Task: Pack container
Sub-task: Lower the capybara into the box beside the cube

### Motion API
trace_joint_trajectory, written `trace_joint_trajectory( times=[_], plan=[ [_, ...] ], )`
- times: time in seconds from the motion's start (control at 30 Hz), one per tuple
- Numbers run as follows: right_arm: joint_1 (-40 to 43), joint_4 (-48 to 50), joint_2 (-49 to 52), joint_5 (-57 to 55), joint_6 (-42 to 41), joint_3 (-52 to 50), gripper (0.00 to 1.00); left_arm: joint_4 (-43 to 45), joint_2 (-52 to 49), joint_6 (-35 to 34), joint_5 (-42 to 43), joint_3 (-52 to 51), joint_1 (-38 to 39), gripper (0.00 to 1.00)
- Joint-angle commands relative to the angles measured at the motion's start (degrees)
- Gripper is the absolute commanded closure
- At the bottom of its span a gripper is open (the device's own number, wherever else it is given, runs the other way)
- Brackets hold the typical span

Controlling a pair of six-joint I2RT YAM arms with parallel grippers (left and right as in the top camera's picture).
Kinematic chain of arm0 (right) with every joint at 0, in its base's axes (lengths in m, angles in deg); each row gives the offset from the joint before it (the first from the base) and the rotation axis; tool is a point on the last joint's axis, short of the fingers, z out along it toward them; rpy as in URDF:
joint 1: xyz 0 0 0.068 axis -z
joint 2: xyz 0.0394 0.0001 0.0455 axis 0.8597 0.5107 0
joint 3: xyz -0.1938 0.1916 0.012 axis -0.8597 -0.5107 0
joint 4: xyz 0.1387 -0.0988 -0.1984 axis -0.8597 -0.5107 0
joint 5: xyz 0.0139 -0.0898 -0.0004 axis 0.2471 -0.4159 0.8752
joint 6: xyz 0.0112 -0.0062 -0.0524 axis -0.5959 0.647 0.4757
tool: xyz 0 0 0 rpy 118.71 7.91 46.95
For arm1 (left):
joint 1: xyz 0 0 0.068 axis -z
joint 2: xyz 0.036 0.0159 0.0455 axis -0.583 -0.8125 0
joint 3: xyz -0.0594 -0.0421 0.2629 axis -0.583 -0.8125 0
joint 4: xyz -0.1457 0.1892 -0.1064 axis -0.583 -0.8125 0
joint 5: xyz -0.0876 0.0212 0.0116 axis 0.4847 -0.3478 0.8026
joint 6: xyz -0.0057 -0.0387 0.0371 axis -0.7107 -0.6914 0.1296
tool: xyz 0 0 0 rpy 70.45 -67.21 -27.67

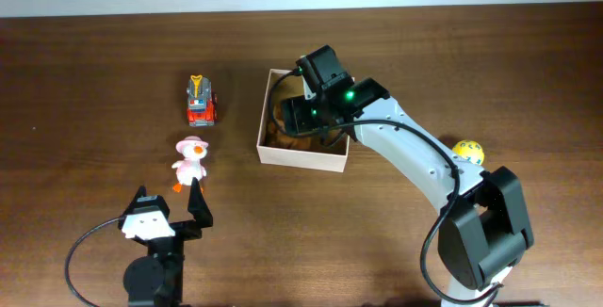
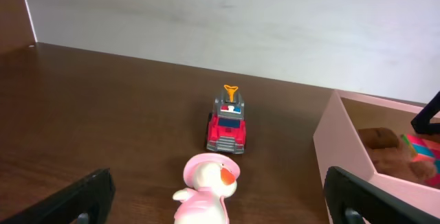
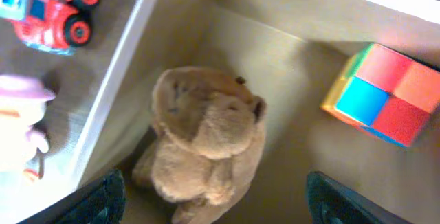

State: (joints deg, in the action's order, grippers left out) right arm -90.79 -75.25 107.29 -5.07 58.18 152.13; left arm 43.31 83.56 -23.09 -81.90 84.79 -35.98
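Container (image 1: 303, 156), a square shallow white-walled box with tan inside, sits mid-table; bare floor lies between its brown plush animal (image 3: 206, 141) and multicoloured cube (image 3: 385, 93). Right gripper (image 3: 220, 207) hovers over it with fingers released. The left gripper (image 1: 170, 203), well apart, is spread wide too.

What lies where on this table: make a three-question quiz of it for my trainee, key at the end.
1. Which toy lies inside the box? A: a red truck. B: a brown plush bear. C: a pink duck.
2. True or false: the yellow ball lies outside the box.
3. What else shares the box with the bear?

Key: 1: B. 2: true. 3: a colourful cube.
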Motion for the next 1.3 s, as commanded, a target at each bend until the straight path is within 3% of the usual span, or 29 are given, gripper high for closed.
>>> trace_joint_trajectory(
  times=[0.0,0.17,0.37,0.47,0.93,1.0,1.17,1.27],
  plan=[
    [-0.4,0.2,0.1,3.8,8.2,0.1,0.14,0.1,0.3,0.9,0.6,-0.3,-0.1,0.01],
    [-0.4,0.7,0.1,4.7,11.1,0.1,0.32,0.1,0.3,0.9,0.6,-0.3,-0.1,0.01],
    [-0.4,2.1,0.9,4.7,11.1,0.0,0.31,0.1,0.3,0.9,0.6,-0.3,-0.1,0.01],
    [-0.4,3.0,2.3,4.7,11.1,0.0,0.22,0.1,0.3,0.9,0.6,-0.3,-0.1,0.01],
    [-0.4,5.8,7.9,4.5,11.1,0.0,0.22,0.1,0.3,0.9,0.6,-0.3,-0.1,0.01],
    [-0.4,5.8,8.6,4.5,11.1,0.0,0.29,0.1,0.3,0.9,0.6,-0.3,-0.1,0.01],
    [-0.4,5.6,8.6,4.5,11.1,0.1,0.69,0.1,0.3,0.9,0.6,-0.3,-0.1,0.01],
    [-0.3,5.4,8.5,4.5,11.1,0.1,0.73,0.1,0.3,0.9,0.6,-0.3,-0.1,0.01]
  ],
)
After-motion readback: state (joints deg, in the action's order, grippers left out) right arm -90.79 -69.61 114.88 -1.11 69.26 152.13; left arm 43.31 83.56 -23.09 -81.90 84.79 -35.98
